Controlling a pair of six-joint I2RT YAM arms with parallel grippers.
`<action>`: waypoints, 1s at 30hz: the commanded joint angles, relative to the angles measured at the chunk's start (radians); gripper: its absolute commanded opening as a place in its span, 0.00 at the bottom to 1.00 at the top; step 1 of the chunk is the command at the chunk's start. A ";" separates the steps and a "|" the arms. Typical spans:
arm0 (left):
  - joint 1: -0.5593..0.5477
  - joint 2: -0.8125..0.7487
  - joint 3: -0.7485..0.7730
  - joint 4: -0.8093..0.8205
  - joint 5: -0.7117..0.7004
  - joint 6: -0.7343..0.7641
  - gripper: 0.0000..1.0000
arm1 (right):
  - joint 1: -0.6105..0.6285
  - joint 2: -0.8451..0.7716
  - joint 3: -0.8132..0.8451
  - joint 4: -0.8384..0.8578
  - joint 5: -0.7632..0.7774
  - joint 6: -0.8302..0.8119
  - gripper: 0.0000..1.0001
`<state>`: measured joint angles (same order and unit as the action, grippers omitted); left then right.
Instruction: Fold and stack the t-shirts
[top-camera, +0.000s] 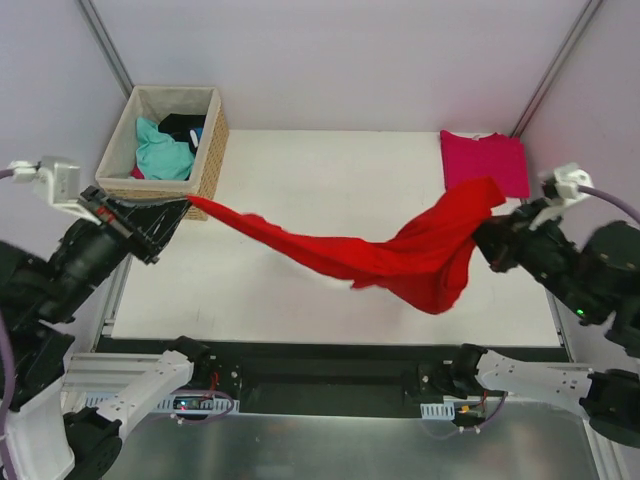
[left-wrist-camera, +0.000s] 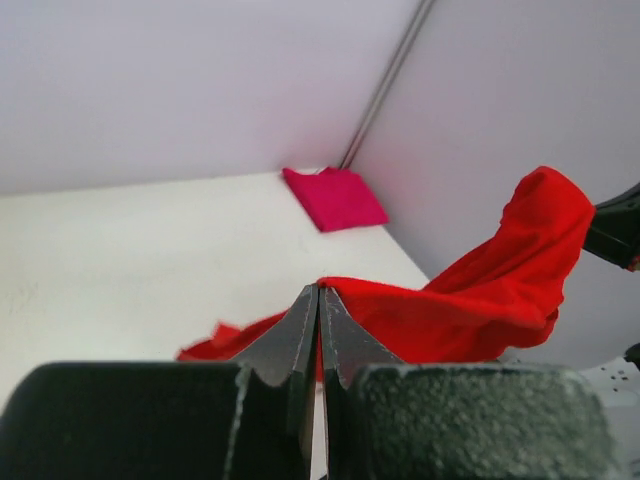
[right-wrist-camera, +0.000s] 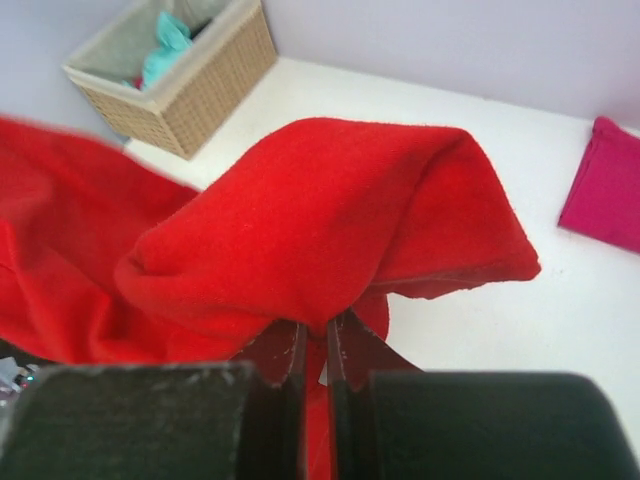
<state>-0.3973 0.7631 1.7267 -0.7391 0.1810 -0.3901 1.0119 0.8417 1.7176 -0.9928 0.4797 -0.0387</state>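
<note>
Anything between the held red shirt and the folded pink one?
Nothing visible. The red t-shirt hangs between the left gripper and right gripper; the table from it to the folded pink t-shirt at the far right shows bare. The wicker basket sits far left, off that path.

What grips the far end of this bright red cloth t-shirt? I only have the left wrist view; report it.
Observer: The right gripper is shut on the bright red cloth t-shirt, which bunches over it.
Operator: Now name whatever stands near my left gripper.
Observer: A woven wicker basket, at the far left of the top view, with teal cloth inside.
</note>
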 joint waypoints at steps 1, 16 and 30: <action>0.009 -0.016 0.091 0.023 0.110 0.033 0.00 | 0.008 -0.052 0.042 0.045 -0.032 -0.052 0.01; 0.009 0.010 -0.279 0.107 -0.032 -0.035 0.00 | -0.019 0.184 -0.203 0.140 0.119 0.034 0.01; 0.009 0.197 -0.774 0.448 -0.414 -0.136 0.00 | -0.551 0.831 -0.474 0.500 0.001 0.258 0.12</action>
<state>-0.3973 0.9207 0.9146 -0.4637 -0.0883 -0.5121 0.5472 1.5494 1.0782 -0.6239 0.4706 0.1856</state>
